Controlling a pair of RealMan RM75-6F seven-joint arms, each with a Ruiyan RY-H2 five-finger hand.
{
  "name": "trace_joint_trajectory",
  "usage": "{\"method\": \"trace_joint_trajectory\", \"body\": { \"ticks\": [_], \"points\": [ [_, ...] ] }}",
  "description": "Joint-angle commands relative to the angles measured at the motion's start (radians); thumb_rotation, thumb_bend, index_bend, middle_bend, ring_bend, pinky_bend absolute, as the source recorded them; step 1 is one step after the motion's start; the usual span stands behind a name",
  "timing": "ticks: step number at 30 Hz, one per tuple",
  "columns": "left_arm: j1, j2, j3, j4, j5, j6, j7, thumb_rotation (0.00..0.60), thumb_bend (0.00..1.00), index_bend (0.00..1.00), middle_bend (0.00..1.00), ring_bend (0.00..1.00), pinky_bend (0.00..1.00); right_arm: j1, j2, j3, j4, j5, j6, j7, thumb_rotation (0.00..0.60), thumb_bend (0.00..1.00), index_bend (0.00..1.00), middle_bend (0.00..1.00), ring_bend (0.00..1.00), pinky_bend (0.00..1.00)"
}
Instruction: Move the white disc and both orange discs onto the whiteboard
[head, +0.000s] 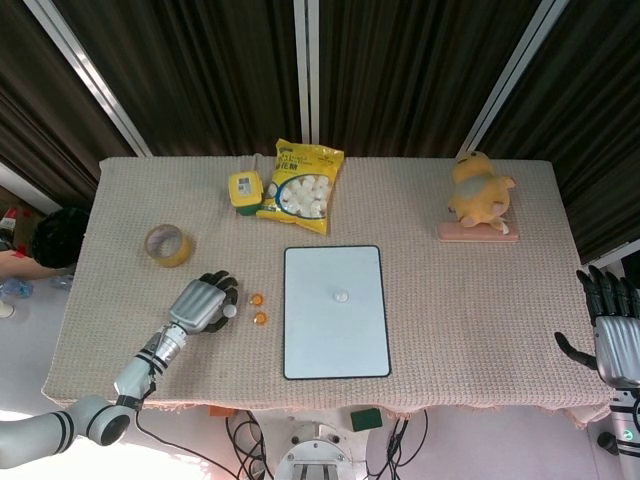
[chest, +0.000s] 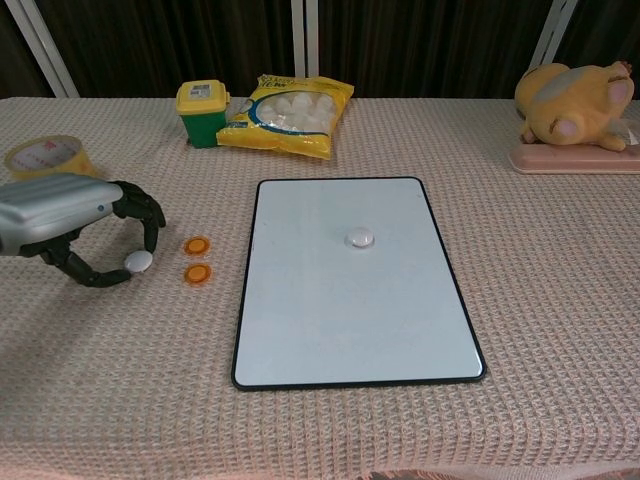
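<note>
Illegible print on snack bag (head: 302, 186)

Left hand (chest: 70, 225) curls palm-down, fingertips (chest: 148, 213) apparently touching the white disc (chest: 138, 261); right hand (head: 612, 330) spread, well right of it.

Glossy whiteboard (chest: 355, 300) on rough woven tablecloth (chest: 560, 300)

Head view overhead, chest view low and nearer; both share whiteboard (head: 336, 311).
</note>
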Motion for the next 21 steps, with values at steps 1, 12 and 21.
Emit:
{"method": "trace_joint_trajectory", "body": {
  "ticks": [1, 12, 21],
  "points": [
    [-0.002, 0.002, 0.0, -0.001, -0.007, -0.004, 0.002, 0.597, 0.28, 0.44, 0.24, 0.14, 0.26, 0.0, 0.0, 0.0, 0.001, 0.0, 0.001, 0.001, 0.6, 0.2, 0.0, 0.0, 0.0, 0.0],
    [-0.007, 0.003, -0.001, -0.01, -0.012, 0.002, -0.003, 0.598, 0.28, 0.47, 0.24, 0.14, 0.26, 0.001, -0.004, -0.001, 0.006, 0.003, -0.006, 0.001, 0.6, 0.2, 0.0, 0.0, 0.0, 0.0],
    [-0.018, 0.015, -0.009, -0.027, -0.015, -0.006, -0.037, 0.6, 0.28, 0.48, 0.25, 0.14, 0.26, 0.001, -0.004, -0.001, 0.011, 0.003, -0.007, 0.006, 0.6, 0.2, 0.0, 0.0, 0.0, 0.0]
  ]
}}
